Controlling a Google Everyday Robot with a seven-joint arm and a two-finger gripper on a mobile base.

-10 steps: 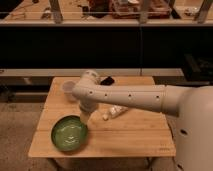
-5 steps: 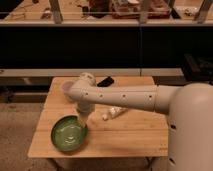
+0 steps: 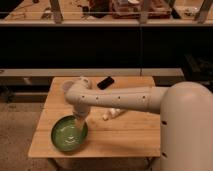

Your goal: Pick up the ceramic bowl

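Observation:
The ceramic bowl (image 3: 68, 134), wide, shallow and glossy green, sits on the front left part of the wooden table (image 3: 125, 137). My white arm reaches across the table from the right and bends down at its left end. My gripper (image 3: 80, 122) points down at the bowl's far right rim; part of that rim is hidden behind it. I cannot tell whether it touches the bowl.
A small whitish cup (image 3: 67, 86) stands at the table's back left, behind the arm. A black flat object (image 3: 105, 82) lies at the back middle. A small white item (image 3: 113, 113) lies mid-table under the arm. A dark counter runs behind the table.
The arm has swung further left and lower over the table. The gripper has come down to the bowl's far right rim. The bowl has not moved.

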